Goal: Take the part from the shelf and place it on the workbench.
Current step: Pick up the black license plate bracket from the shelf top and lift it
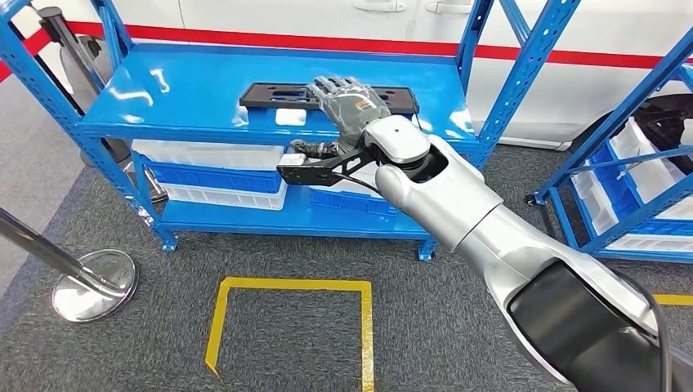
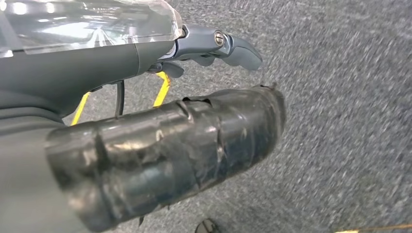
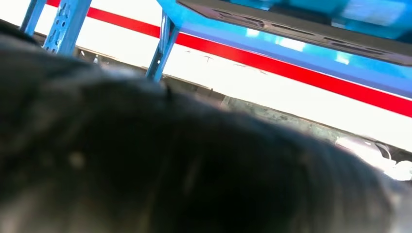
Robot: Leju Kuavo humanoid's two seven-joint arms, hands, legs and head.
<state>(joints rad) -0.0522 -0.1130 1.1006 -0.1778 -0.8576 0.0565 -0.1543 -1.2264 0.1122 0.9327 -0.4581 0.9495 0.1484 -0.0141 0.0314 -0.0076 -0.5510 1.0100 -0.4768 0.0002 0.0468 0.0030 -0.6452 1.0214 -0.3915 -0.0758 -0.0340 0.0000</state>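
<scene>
The part (image 1: pixel 327 96), a long flat black plate with cut-outs, lies on the top deck of the blue shelf (image 1: pixel 188 98), its long axis running side to side along the deck, parallel to the front edge and set back from it. The right hand (image 1: pixel 350 104) reaches forward over the deck and sits above the right-hand stretch of the plate, fingers spread and extended toward the back of the shelf, palm down; whether the fingertips already touch the plate cannot be told from above, and nothing appears to be held. The plate therefore lies directly beneath and mostly to the left of this hand, crosswise to the direction the fingers point, so a grasp would likely have to close across the narrow width near that end rather than along the length. In the right wrist view the black plate (image 3: pixel 301 36) shows edge-on along the blue deck, beyond a blurred dark mass close to the lens. The left hand (image 2: pixel 214 46) hangs over grey carpet (image 2: pixel 340 121), well away from the shelf, its fingers extended with nothing in them, so the right arm is plainly the nearer one.
</scene>
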